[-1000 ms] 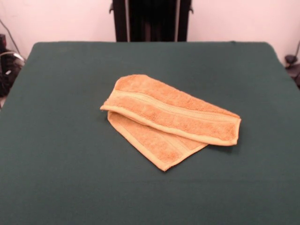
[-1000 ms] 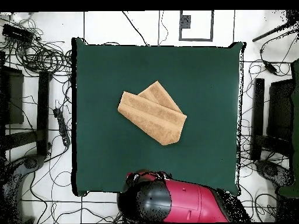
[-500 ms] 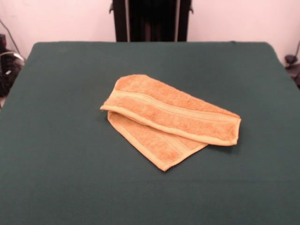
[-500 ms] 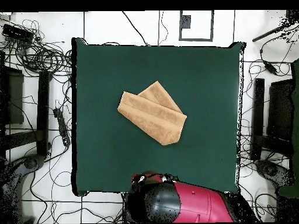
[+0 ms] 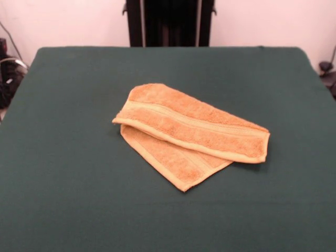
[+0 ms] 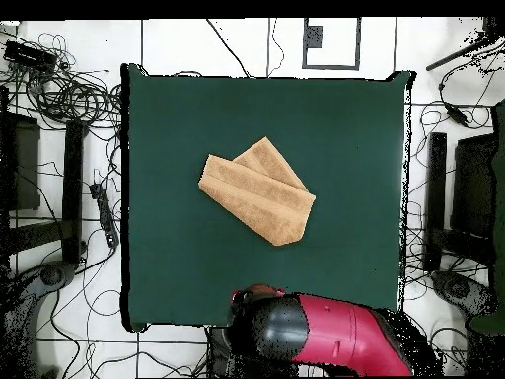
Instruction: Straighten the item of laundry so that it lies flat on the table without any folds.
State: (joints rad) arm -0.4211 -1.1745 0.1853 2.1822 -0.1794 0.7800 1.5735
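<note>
Front view: towel (image 5: 191,131) folded over, askew.

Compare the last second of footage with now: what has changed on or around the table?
Only the arm moved: in the overhead view its red and black body swung rightward along the table's bottom edge. Nothing was grasped or released. The towel lies unchanged, folded over itself, untouched.

Folded towel (image 5: 191,134) near the middle of the table (image 5: 63,173)
</note>
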